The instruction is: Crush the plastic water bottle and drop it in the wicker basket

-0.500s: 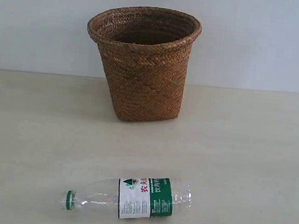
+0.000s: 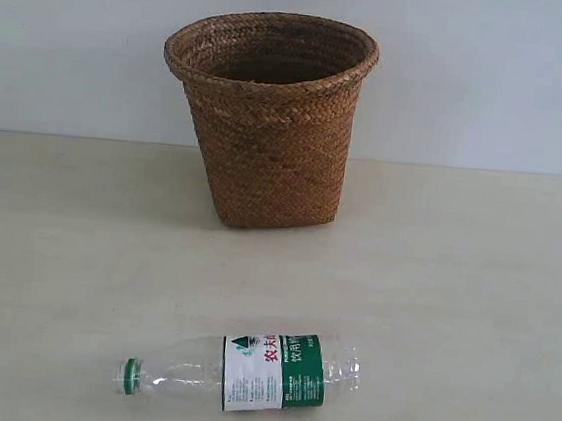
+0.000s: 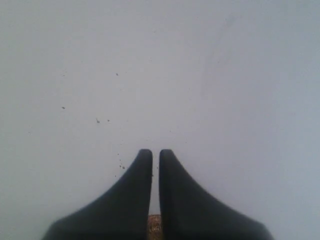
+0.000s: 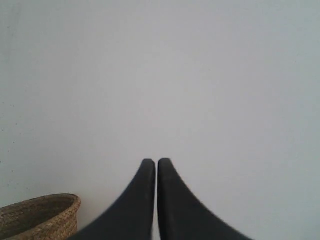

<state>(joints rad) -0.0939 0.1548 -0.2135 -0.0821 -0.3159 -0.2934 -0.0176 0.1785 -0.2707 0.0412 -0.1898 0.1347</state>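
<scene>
The bottle (image 2: 244, 370) lies sideways near the counter (image 2: 474, 291) front edge, long axis along it, cap left. The left end effector (image 3: 155, 156) and right end effector (image 4: 156, 165), both pressed together, face the wall; nearer arm unclear.

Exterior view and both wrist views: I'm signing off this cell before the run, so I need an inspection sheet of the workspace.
Surface: pale table, bare apart from the job's things.
Job's things: plastic water bottle lies on its side at the front, green cap on and pointing to the view's left, not crushed. The wicker basket stands upright behind it, apart from it; its inside bottom is hidden.
Clutter: nothing seen.
Claws: left claw and right claw are both shut and hold nothing. Neither shows in the exterior view.
Cables: nothing seen.
Surroundings: plain light wall behind the table, with a few dark specks.
</scene>
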